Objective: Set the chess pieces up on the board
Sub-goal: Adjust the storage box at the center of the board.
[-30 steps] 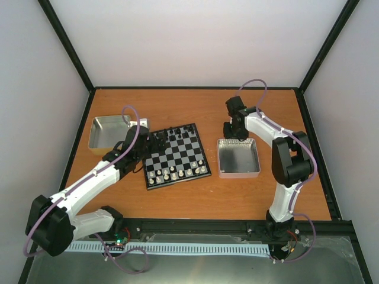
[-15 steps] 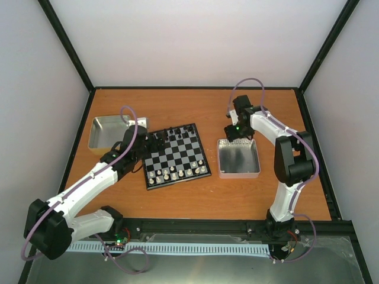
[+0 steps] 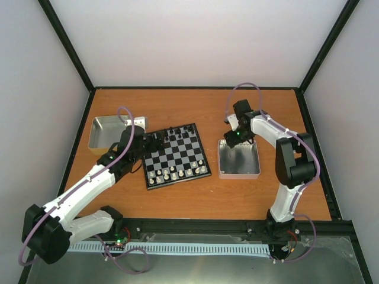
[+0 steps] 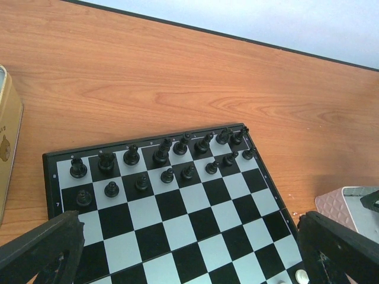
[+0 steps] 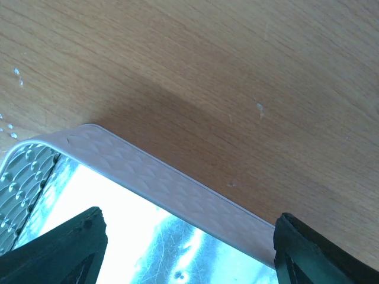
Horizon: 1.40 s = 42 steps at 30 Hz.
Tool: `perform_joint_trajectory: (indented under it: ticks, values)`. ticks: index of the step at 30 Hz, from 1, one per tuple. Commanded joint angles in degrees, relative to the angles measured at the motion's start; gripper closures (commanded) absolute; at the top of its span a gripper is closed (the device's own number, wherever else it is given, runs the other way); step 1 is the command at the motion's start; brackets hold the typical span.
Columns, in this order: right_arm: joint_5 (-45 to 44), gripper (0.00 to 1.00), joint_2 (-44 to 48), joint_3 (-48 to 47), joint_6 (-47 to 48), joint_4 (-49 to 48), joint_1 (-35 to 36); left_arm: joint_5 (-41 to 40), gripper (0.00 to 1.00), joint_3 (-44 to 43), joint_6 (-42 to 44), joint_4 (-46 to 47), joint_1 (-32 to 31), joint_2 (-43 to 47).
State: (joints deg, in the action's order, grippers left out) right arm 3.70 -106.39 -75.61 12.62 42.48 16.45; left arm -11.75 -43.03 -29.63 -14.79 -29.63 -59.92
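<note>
The cream-white chess pieces point(image 3: 176, 173) stand in two short rows along the near edge of the board point(image 3: 177, 155). The board lies slightly askew on the table point(image 3: 177, 106), with the black pieces point(image 4: 161, 155) lined along its far edge. From here both sides look drawn up, so the job seems close to done, though I can't count them.

The left gripper point(image 4: 189, 236) hangs over the board's far left corner. Its fingers are spread wide with nothing between them, and it is probably placed there to look over the rows.

The right gripper point(image 5: 186, 248) hovers released over the far rim of the right tray point(image 5: 166, 177), likely about to grip the empty tray.
</note>
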Motion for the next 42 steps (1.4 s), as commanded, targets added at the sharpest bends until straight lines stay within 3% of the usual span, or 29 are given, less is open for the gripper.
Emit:
perform_joint_trajectory:
  ticks: [1, 9, 19, 29, 36, 42]
  values:
    - [-2.44, 0.23, 1.01, 0.57, 1.89, -1.58, -0.11, 0.1, 0.0, -1.08, 0.8, -0.14, 0.23, 1.11]
    - [-7.79, 0.25, -5.9, -7.79, -1.35, -0.97, -0.12, -0.15, 0.0, -0.5, 0.63, -0.26, 0.18, 2.0]
    - [0.66, 0.52, -4.74, -3.79, -0.95, -0.13, -1.08, 0.14, 0.0, -0.84, 1.36, 0.53, 0.18, 1.13]
    - [-4.51, 0.7, -3.34, -2.59, -4.94, 1.26, -1.64, 0.76, 0.0, -0.43, 1.7, 1.11, 0.23, 1.43]
    - [-9.79, 0.77, 1.16, 1.76, -12.62, 2.94, -1.6, 1.07, 0.0, 0.14, 1.68, 1.51, 0.21, 1.73]
    - [-12.61, 0.81, 5.43, 8.32, -27.65, 3.93, -1.63, 1.5, 0.0, 0.64, 1.42, 1.91, 0.18, 1.58]
